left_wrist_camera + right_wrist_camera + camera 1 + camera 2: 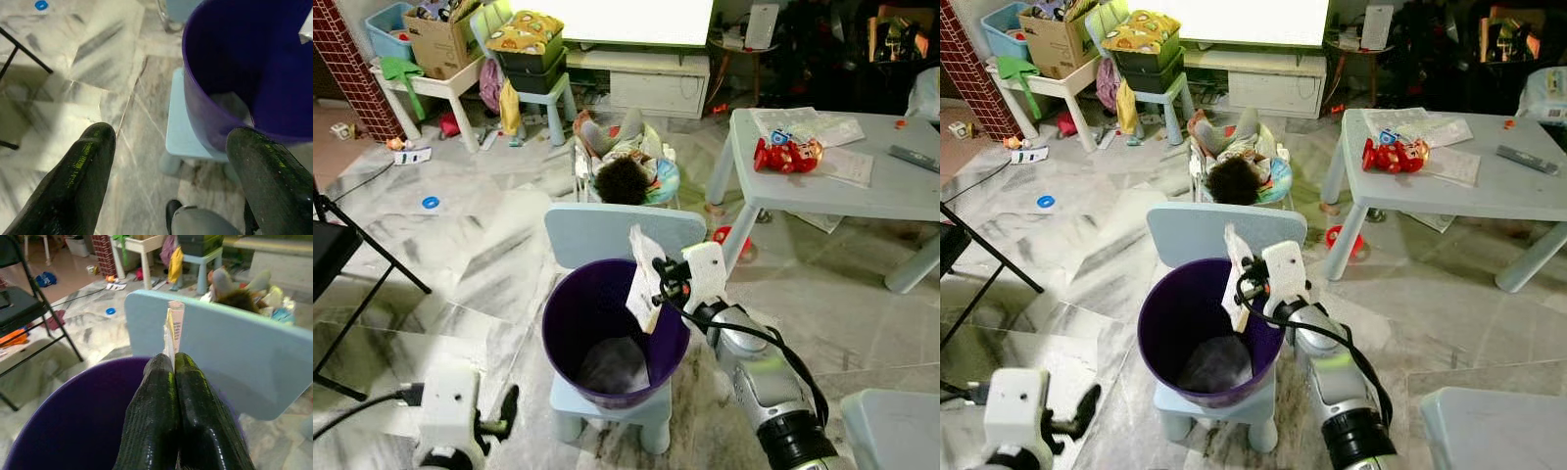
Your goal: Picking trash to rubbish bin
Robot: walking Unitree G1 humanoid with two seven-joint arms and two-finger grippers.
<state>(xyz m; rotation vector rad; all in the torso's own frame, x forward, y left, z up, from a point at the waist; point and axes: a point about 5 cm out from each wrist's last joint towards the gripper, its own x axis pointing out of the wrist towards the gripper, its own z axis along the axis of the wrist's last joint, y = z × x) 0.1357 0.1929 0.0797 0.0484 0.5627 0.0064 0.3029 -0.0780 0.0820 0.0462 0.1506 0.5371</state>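
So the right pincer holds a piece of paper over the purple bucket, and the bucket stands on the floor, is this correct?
Not quite. The right pincer does hold the piece of paper over the purple bucket, but the bucket stands on the seat of a light blue chair, not on the floor. The left eye view shows it.

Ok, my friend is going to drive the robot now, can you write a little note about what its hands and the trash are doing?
Right gripper: shut on a flat white paper wrapper, held upright over the rim of the round purple plastic bin.
Left gripper: open, idle, low beside the bin.
The bin stands on a small pale blue chair; crumpled trash already lies inside.
Done: wrapper picked up and carried over the bin.
Left: open the right gripper so the wrapper drops in.
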